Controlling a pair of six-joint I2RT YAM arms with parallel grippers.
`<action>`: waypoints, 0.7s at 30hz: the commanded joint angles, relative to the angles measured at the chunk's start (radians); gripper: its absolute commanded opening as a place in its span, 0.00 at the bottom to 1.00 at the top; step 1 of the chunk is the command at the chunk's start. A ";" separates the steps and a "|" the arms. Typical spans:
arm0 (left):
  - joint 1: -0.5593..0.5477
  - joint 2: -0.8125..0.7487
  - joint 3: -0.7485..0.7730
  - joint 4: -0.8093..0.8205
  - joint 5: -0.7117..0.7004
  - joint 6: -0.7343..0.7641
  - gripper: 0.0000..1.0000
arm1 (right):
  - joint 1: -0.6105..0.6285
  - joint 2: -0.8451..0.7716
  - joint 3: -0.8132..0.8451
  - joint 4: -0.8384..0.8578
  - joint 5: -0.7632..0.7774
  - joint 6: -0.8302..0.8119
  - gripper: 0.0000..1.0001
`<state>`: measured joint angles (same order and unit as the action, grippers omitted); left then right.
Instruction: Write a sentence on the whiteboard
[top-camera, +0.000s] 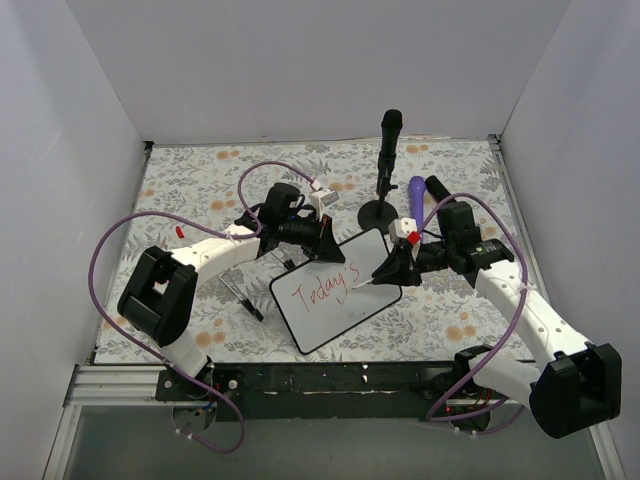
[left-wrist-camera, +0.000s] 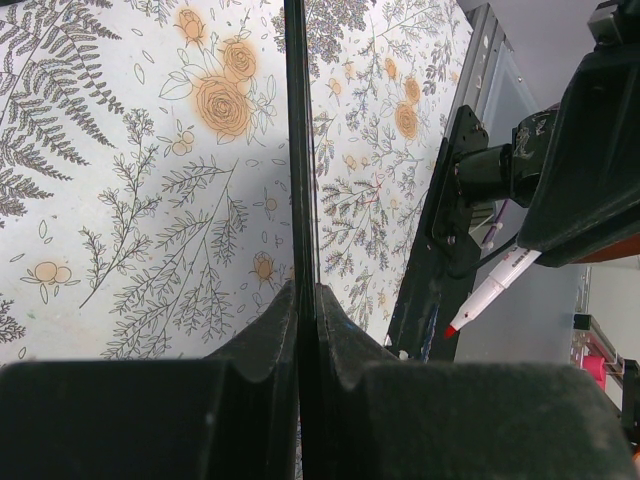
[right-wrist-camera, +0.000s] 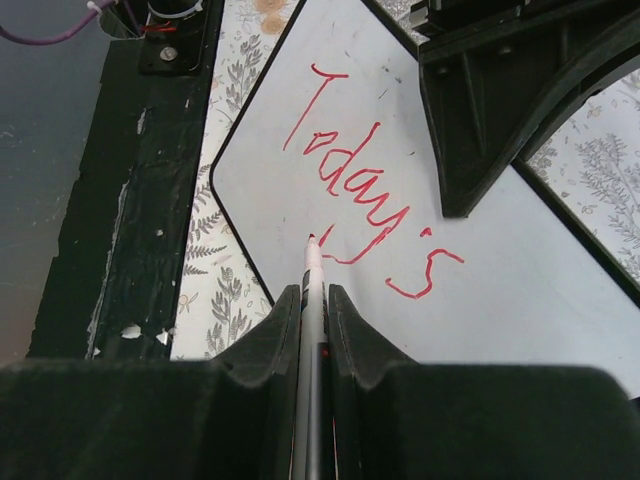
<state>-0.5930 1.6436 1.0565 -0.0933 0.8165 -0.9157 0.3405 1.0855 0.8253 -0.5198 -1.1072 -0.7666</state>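
Top external view: two robot arms meet over a whiteboard (top-camera: 345, 315) that sits at a slant in the middle of a floral-patterned tabletop (top-camera: 190, 190), close to the near edge and between the two arms. The sentence (top-camera: 325, 287) so far reads "Today's" in red cursive, running uphill across the white surface.

The left gripper (top-camera: 326, 248) reaches in from the far side. Its fingers (left-wrist-camera: 265, 340) are closed tight on the board's thin black frame. From the left wrist camera the whiteboard (left-wrist-camera: 300, 150) shows edge-on, as a dark line rising straight out from between the fingers, with the flowered tabletop (left-wrist-camera: 130, 200) behind it.

The right gripper (top-camera: 388, 272) comes in from the board's right side, its fingers (right-wrist-camera: 275, 335) clamped on a marker (right-wrist-camera: 313, 290). In the right wrist view the marker's tip is at the whiteboard (right-wrist-camera: 540, 290), just below the sentence (right-wrist-camera: 365, 190) and beside a short red stroke that ends the hooked tail of the "y". Whether the tip actually touches the surface cannot be told. The left wrist camera catches the same marker (left-wrist-camera: 495, 290) from the side, showing a white barrel with a red tip.

Behind the board, a black stand (top-camera: 385, 170) on a round base stands upright on the tabletop, with a purple object (top-camera: 416, 190) just to its right.
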 joint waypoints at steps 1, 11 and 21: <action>-0.005 -0.053 -0.003 0.023 -0.037 0.066 0.00 | -0.005 -0.019 -0.014 0.006 -0.039 -0.019 0.01; -0.005 -0.070 -0.020 0.035 -0.045 0.054 0.00 | -0.006 -0.019 -0.028 0.014 -0.045 -0.019 0.01; -0.005 -0.080 -0.029 0.041 -0.054 0.044 0.00 | -0.009 -0.019 -0.034 0.020 -0.046 -0.019 0.01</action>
<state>-0.5941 1.6249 1.0397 -0.0856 0.8001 -0.9249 0.3386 1.0851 0.8017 -0.5220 -1.1263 -0.7712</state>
